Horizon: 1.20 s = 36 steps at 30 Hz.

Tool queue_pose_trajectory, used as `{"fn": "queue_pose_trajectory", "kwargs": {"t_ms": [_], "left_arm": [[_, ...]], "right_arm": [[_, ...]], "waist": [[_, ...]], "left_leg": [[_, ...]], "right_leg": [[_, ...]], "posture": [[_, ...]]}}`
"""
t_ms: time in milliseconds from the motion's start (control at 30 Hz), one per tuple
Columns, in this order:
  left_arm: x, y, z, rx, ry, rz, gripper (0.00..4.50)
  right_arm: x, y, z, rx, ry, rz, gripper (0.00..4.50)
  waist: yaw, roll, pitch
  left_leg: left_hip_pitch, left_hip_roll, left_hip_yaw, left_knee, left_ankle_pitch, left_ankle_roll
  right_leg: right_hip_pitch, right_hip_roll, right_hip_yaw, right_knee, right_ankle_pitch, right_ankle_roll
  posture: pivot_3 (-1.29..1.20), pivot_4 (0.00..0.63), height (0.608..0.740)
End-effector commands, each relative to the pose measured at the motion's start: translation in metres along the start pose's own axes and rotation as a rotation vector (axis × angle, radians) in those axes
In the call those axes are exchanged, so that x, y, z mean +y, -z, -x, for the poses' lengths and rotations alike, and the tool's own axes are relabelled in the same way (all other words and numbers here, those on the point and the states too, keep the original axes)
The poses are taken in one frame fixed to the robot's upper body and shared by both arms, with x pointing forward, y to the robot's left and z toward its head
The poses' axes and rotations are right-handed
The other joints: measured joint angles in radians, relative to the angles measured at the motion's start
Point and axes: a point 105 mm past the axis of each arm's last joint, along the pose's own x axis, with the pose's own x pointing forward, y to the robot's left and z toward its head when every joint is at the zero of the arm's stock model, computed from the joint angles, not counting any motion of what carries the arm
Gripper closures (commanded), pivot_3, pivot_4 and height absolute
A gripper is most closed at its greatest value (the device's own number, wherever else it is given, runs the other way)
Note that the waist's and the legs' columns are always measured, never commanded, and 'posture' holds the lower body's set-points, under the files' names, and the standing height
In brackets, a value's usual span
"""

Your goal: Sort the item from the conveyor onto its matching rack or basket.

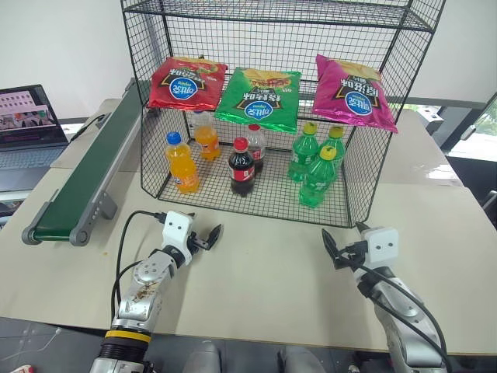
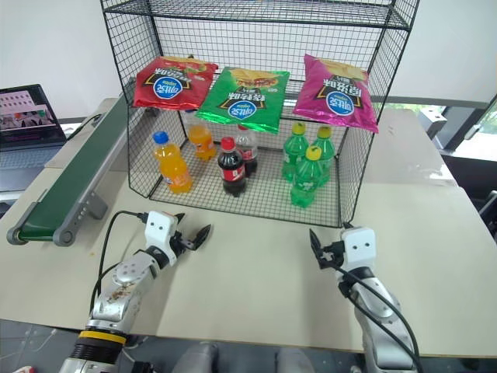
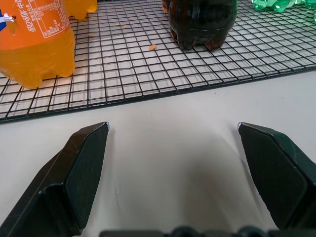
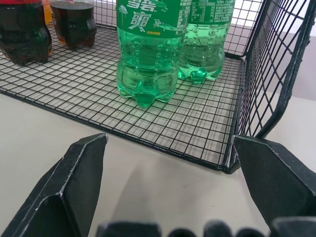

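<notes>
The item, a red chip bag (image 1: 186, 83) with a round blue logo, lies on the middle tier of the black wire rack (image 1: 374, 159), at its left end. The dark green conveyor (image 1: 87, 172) runs along the table's left side with nothing on its belt. My left gripper (image 1: 211, 237) hovers open over the bare table in front of the rack, near the orange bottle (image 3: 34, 44); its fingers (image 3: 79, 173) hold nothing. My right gripper (image 1: 332, 249) is open and empty in front of the rack's right corner (image 4: 231, 165).
A green bag (image 1: 260, 97) and a magenta bag (image 1: 353, 93) lie beside the red one. Orange soda (image 1: 181, 163), cola (image 1: 242, 167) and green bottles (image 1: 318, 177) stand on the bottom tier. A laptop (image 1: 27, 116) sits at the far left.
</notes>
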Motion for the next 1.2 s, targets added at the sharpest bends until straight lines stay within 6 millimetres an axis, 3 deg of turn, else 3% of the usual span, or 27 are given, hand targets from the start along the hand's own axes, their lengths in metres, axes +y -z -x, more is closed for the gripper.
{"fn": "queue_pose_trajectory", "kwargs": {"t_ms": [33, 167, 500, 1200], "left_arm": [[0.008, -0.004, -0.001, -0.008, -0.036, -0.036, 0.05], [0.024, -0.004, 0.004, 0.000, -0.104, -0.089, 0.05], [0.021, -0.004, 0.004, -0.003, -0.005, -0.035, 0.05], [0.025, -0.014, 0.002, -0.024, -0.014, -0.055, 0.05]], "right_arm": [[-0.012, -0.015, -0.007, -0.063, 0.046, 0.025, 0.00], [-0.004, -0.019, -0.012, -0.081, 0.041, 0.013, 0.00], [0.000, -0.025, -0.016, -0.093, 0.018, 0.035, 0.00], [0.004, -0.030, -0.025, -0.117, 0.022, 0.025, 0.00]], "waist": [[0.000, 0.000, 0.000], [-0.002, 0.000, 0.000], [-0.002, 0.000, 0.000], [-0.003, 0.000, 0.000]], "left_leg": [[0.000, 0.000, 0.000, 0.000, 0.000, 0.000], [0.001, 0.000, 0.000, 0.001, 0.000, 0.000], [0.000, 0.000, 0.000, 0.001, -0.001, 0.001], [0.000, 0.000, 0.000, 0.001, -0.001, 0.001]], "right_leg": [[0.000, 0.000, 0.000, 0.000, 0.000, 0.000], [0.000, 0.000, 0.000, 0.001, 0.000, 0.000], [0.000, 0.000, 0.000, 0.000, 0.000, 0.001], [0.000, 0.000, 0.000, 0.000, 0.000, 0.001]], "posture": [[0.00, 0.150, 0.740], [0.00, 0.150, 0.740], [0.00, 0.150, 0.740], [0.00, 0.150, 0.740]]}}
